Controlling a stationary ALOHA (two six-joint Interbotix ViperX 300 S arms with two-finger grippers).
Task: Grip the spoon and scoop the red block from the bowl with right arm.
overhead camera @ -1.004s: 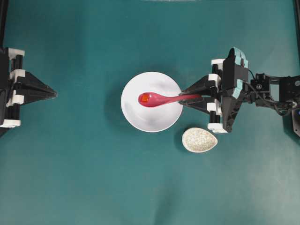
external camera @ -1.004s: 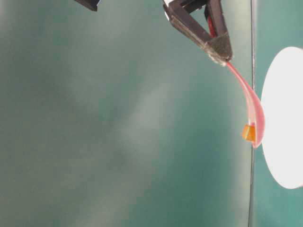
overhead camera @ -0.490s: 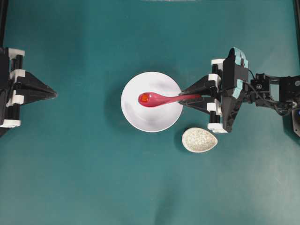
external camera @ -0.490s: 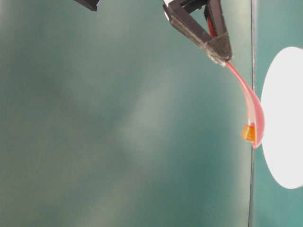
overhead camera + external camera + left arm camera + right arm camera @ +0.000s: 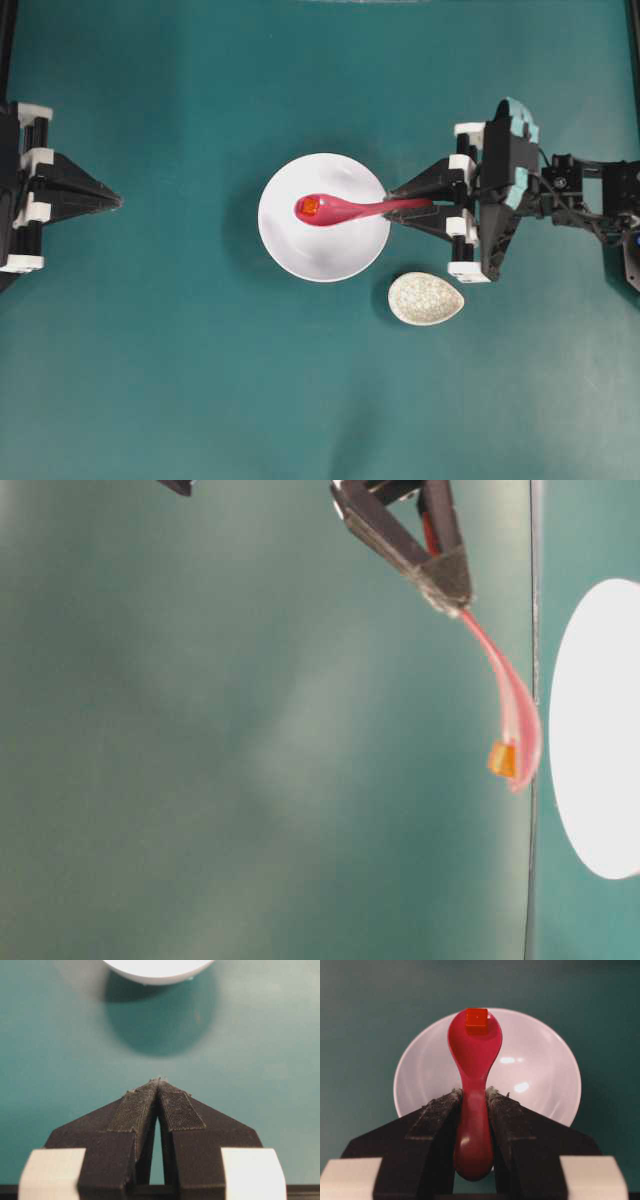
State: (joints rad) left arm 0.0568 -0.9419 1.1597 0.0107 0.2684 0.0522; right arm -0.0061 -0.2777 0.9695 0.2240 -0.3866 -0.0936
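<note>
Item: right gripper (image 5: 474, 1105). Jaws pinch the handle of the spoon (image 5: 472, 1075) from both sides; the handle end pokes back between them, the scoop reaches out ahead of the tips.

Item: red block (image 5: 476, 1017). Sits in the far end of the scoop, well ahead of the jaws, over the bowl (image 5: 540, 1075).

Change: in the table-level view the gripper, spoon (image 5: 512, 710) and block (image 5: 501, 760) stand farther from the bowl (image 5: 590, 730) than a second ago; a clear gap now shows between scoop and bowl. Overhead, the spoon (image 5: 345, 209) keeps its line above the bowl (image 5: 330, 255). Judgement: the scoop is made and the lift is under way; the block must only stay seated.

Item: left gripper (image 5: 158, 1082). Jaws pressed together at the tips, holding nothing, well apart from the bowl.

Item: speckled dish (image 5: 426, 298). Beside the bowl, just off the right gripper's side, untouched.
</note>
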